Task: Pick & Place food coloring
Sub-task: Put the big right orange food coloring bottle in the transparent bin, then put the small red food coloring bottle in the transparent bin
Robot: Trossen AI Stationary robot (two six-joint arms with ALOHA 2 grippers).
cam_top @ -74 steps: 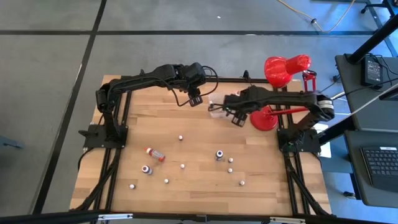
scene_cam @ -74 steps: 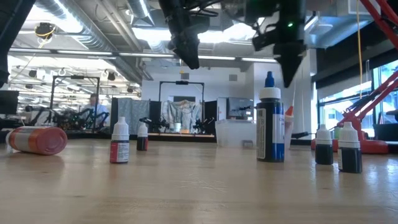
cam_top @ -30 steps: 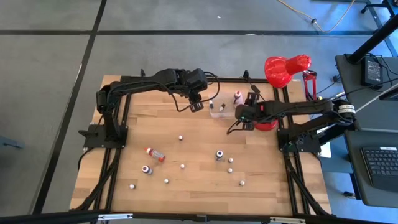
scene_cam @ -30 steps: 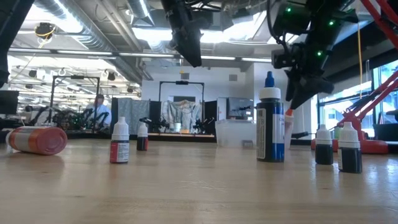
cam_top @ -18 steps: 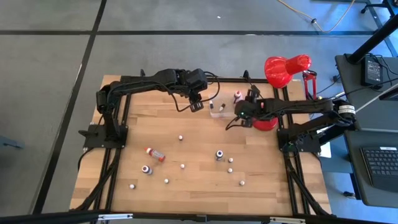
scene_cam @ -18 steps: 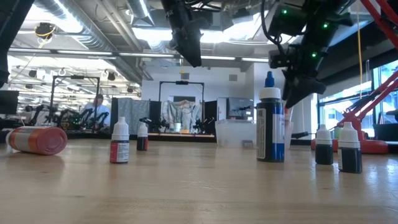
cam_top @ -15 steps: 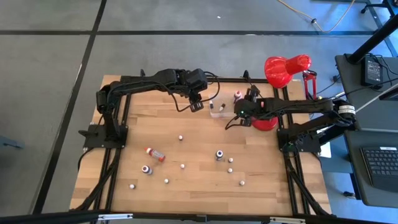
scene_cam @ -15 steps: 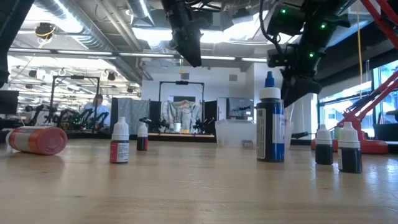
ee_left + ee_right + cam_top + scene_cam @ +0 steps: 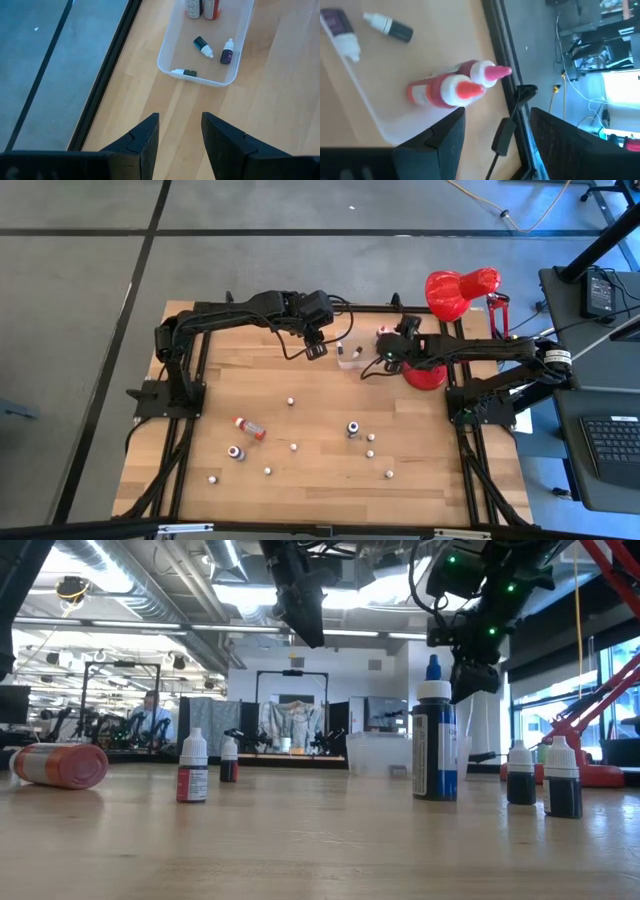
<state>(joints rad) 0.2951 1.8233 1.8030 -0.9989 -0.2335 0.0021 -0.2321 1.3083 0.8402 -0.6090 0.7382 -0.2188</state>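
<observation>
Most of the food coloring bottles [image 9: 292, 447] were seen scattered across the front half of the table [image 9: 240, 390], upright or tipped, not yet collected. A few [image 9: 227, 51] lay inside the clear tub [image 9: 167, 52] at the back edge, apparently the place meant for them; two larger red bottles [image 9: 451, 89] were stood in its end. The right gripper [image 9: 383, 363] was held over the tub with fingers parted and nothing between them, consistent with a drop. The left gripper [image 9: 315, 348] was poised beside the tub, likewise parted and empty.
</observation>
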